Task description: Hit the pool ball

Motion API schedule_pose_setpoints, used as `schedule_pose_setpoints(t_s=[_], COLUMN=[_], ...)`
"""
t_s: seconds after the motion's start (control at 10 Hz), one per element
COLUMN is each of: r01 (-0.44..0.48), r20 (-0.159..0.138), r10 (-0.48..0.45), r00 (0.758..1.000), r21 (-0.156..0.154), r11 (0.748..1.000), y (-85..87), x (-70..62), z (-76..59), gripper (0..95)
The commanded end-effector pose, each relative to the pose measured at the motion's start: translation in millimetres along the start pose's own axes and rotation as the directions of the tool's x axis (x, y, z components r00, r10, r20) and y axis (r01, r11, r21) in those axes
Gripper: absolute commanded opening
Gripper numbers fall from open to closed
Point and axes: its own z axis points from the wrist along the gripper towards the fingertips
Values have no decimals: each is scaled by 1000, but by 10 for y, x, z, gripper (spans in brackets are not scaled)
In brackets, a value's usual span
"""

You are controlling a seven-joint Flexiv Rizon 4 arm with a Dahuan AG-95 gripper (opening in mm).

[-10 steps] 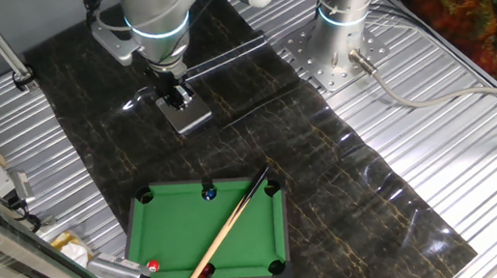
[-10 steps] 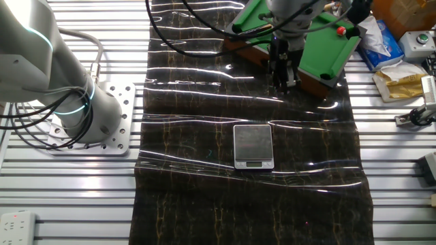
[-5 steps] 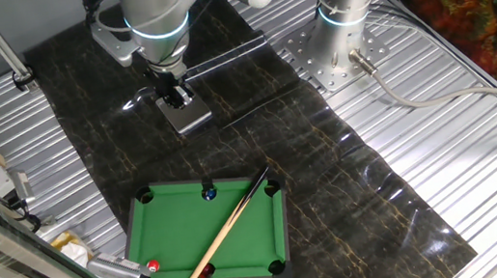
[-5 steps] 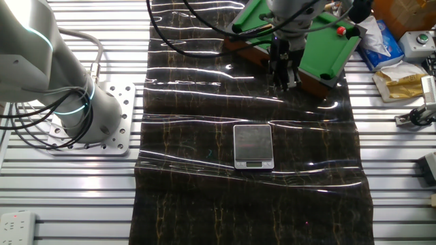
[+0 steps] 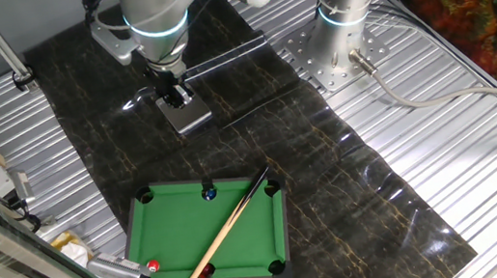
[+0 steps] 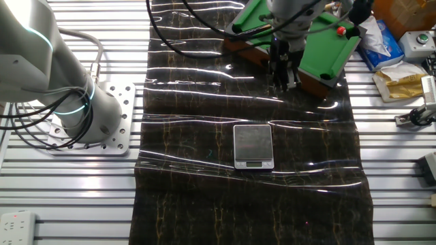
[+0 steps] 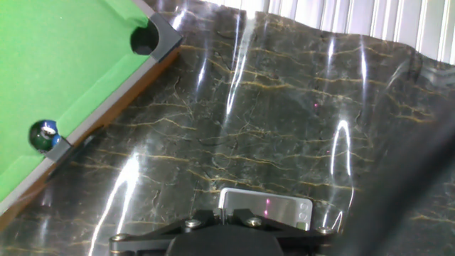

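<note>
The pool ball [image 5: 153,266], tiny, bright red and glossy, lies at the near left of the green toy pool table [image 5: 183,228]; it also shows in the other fixed view [image 6: 341,30]. A wooden cue stick [image 5: 227,230] lies diagonally across the felt. My gripper [image 5: 174,97] hangs well beyond the table's far side, between it and a small silver scale [image 5: 190,118], with its jaws together and nothing in them. It also shows in the other fixed view [image 6: 283,73]. In the hand view only the gripper's base [image 7: 222,213] shows, and the red ball is out of view.
A blue ball [image 5: 209,194] sits by the far middle pocket and also shows in the hand view [image 7: 44,135]. A darker ball [image 5: 207,272] lies near the cue's butt. The table stands on a black marbled mat [image 5: 354,192]. Clutter lies at the left edge [image 5: 1,183].
</note>
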Motion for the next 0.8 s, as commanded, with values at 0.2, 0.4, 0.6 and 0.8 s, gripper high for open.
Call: schedule_pose_setpoints(t_s=[0.2,0.4,0.6,0.8], r01=[18,21,42,57], r20=[7,5,3,7], r10=[-17,-20,-42,-57], r00=[1000,1000,999,998], r21=[-51,-46,-47,-30], r11=[999,999,998,998], y=[8,8,8,8], x=[-3,-3,-3,-3], z=[-5,-5,-5,-5], gripper=[0,0,0,0])
